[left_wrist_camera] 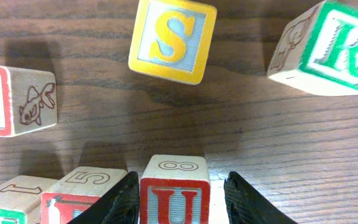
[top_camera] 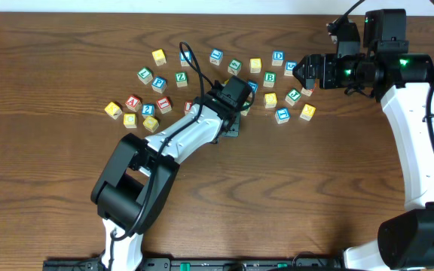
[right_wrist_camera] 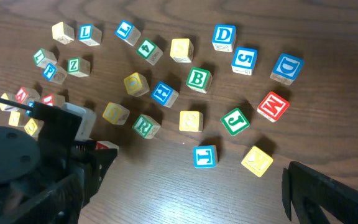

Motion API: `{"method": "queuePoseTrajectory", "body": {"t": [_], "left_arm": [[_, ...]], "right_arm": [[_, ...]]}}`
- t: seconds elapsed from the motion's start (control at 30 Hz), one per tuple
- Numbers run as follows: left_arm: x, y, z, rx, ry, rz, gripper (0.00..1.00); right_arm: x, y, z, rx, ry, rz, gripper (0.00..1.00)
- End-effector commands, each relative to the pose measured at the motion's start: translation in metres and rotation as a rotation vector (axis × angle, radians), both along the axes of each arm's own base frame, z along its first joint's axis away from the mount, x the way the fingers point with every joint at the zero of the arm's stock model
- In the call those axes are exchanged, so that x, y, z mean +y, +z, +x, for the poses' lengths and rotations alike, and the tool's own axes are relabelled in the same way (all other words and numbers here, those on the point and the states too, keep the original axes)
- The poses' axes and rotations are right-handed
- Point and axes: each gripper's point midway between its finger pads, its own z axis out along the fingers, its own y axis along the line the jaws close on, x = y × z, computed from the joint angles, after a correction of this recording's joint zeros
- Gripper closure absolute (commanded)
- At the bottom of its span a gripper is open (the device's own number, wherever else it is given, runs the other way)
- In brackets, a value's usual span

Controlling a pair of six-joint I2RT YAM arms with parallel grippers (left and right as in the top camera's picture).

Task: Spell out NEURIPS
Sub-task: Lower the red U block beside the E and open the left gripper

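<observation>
The U block [left_wrist_camera: 174, 199] is seen standing on the table [left_wrist_camera: 166, 124] between the two fingers of the left gripper [left_wrist_camera: 182, 180]. A narrow gap is visible at the right finger, so the gripper is judged to be loose around the block, not clamped on it. Two more blocks [left_wrist_camera: 82, 186] are set just beside it at 9 o'clock, their letters cut off by the picture edge. If R is taken as the following letter, the R block [left_wrist_camera: 328, 46] is found near, at about 1 o'clock from this gripper in the left wrist view. It is turned a little askew to the fingers and, being a cube, has no long axis. The S block [left_wrist_camera: 173, 38] lies at 12 o'clock. The right gripper [top_camera: 300, 73] is held wide open and empty, further off at about 2 o'clock in the overhead view, so the left arm is judged the nearer one.
</observation>
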Motion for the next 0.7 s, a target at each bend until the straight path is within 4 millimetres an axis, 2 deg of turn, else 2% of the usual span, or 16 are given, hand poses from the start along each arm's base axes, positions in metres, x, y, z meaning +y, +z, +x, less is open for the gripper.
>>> {"method": "queuePoseTrajectory", "body": {"t": [0.0,0.23,0.37,0.67], "left_arm": [[-0.007,0.042,0.012,-0.085,0.007,-0.057,0.56],[0.002,0.096,0.014,-0.174,0.008,-0.107,0.56],[0.023,0.129,0.014,-0.218,0.032,-0.122,0.56],[0.065,0.171,0.023,-0.236,0.077,-0.091,0.56]], "right_arm": [[-0.003,0.006,0.003,-0.018,0.001,-0.006,0.01],[-0.003,0.006,0.003,-0.018,0.001,-0.006,0.01],[-0.003,0.006,0.003,-0.018,0.001,-0.006,0.01],[-0.003,0.006,0.003,-0.018,0.001,-0.006,0.01]]}}
